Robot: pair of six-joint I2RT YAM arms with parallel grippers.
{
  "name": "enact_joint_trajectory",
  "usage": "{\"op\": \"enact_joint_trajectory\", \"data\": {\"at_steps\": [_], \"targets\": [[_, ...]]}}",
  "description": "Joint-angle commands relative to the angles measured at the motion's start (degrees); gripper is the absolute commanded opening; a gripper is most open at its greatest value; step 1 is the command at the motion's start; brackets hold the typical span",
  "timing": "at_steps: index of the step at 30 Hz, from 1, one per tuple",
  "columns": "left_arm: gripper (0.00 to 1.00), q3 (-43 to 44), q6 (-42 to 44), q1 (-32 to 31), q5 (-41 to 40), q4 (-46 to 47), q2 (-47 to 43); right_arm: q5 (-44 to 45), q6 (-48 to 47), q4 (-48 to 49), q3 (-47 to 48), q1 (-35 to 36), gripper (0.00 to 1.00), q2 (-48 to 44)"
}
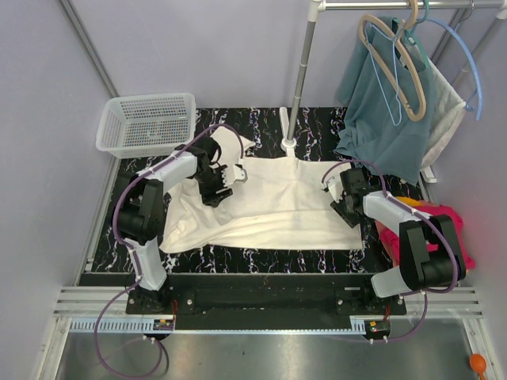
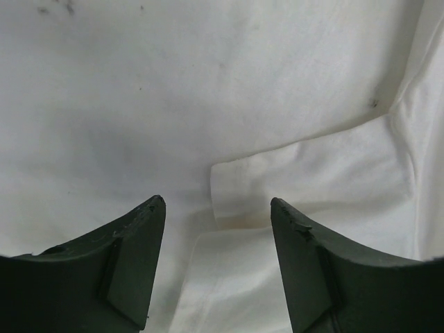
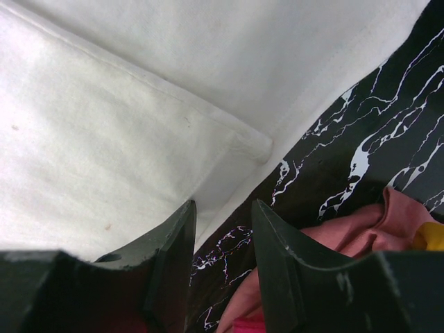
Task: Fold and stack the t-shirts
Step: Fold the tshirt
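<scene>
Cream t-shirt (image 1: 269,206) lies spread flat across the middle of the black marbled bench (image 1: 261,255), wrinkled. Its lower left part is bunched up by the left arm (image 1: 154,198).

Left jaws are down on the shirt's upper left area. In the wrist view they stand wide apart, with both dark fingers (image 2: 132,263) hovering over cream cloth (image 2: 208,90). A folded edge with a faint yellowish stain sits in the gap. Nothing is pinched between them.

Right arm (image 1: 396,218) reaches in from the right, its jaws at the shirt's right edge. In the wrist view the gap is narrow. The left finger (image 3: 170,257) sits over the cream cloth (image 3: 104,139), and the hemmed corner lies just ahead of the tips. A strip of cloth edge and bare bench (image 3: 361,125) show in the gap. Cannot tell if the hem is actually pinched.

Pink t-shirt (image 1: 458,229) is heaped at the bench's right edge, beside the right arm. An orange t-shirt (image 1: 410,203) peeks out at its top. The wrist view shows the same pink cloth (image 3: 361,232) just right of the jaws, with a bit of orange-yellow (image 3: 431,237) at the frame edge. It sits near the cream shirt, not touching.

White mesh basket (image 1: 146,123) sits at the far left corner. Teal garment (image 1: 380,119) hangs on hangers (image 1: 396,67) from a rail at the far right.
</scene>
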Motion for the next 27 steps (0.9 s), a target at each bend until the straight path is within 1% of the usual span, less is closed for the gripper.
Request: {"op": "enact_joint_trajectory", "data": {"at_steps": [1, 8, 11, 18, 21, 27], "targets": [[0.65, 0.0, -0.6, -0.1, -1.1, 2.5, -0.6, 0.1, -0.1, 2.2, -2.4, 0.4, 0.46, 1.1], [0.63, -1.5, -0.1, 0.1, -5.0, 2.9, -1.6, 0.0, 0.2, 3.5, -3.3, 0.4, 0.46, 1.8], [0.63, -2.5, -0.1, 0.4, -5.0, 2.8, -3.1, 0.1, 0.2, 3.8, -3.8, 0.4, 0.46, 1.9], [0.65, -6.0, -1.3, 0.5, -5.1, 3.9, -10.6, 0.4, 0.1, 4.7, -4.1, 0.4, 0.46, 2.5], [0.66, -7.3, -1.5, 0.5, -6.3, 4.2, -13.4, 1.3, -0.3, 5.0, -4.5, 0.4, 0.45, 3.1], [0.67, -11.1, 0.2, 0.7, -9.8, 4.4, -18.1, 1.6, -0.4, 4.9, -5.9, 0.5, 0.45, 1.0]]}}
